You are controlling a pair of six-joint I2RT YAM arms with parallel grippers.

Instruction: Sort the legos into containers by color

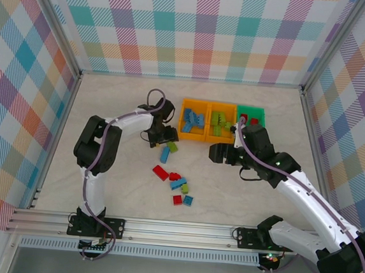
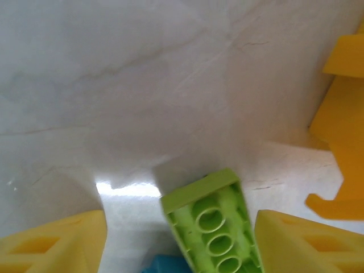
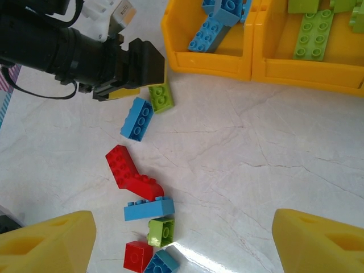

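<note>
My left gripper (image 1: 162,140) is down at the table just left of the bins. A lime lego (image 2: 211,219) lies between its yellow fingers (image 2: 54,242), hollow side toward the camera. It sits close to the right finger, and a clear gap remains on the left. A blue lego (image 3: 137,118) lies beside it. My right gripper (image 3: 182,250) hangs open above bare table near several loose red, blue and lime legos (image 1: 178,186). Of the containers, one orange bin (image 3: 207,61) holds blue legos, the second orange bin (image 3: 307,73) lime ones, and the green bin (image 1: 259,111) red ones.
The three bins stand in a row at the back centre. Metal rails (image 1: 162,227) run along the near edge, and checked walls close in the other three sides. Bare table lies to the left of and behind the left arm (image 1: 98,148).
</note>
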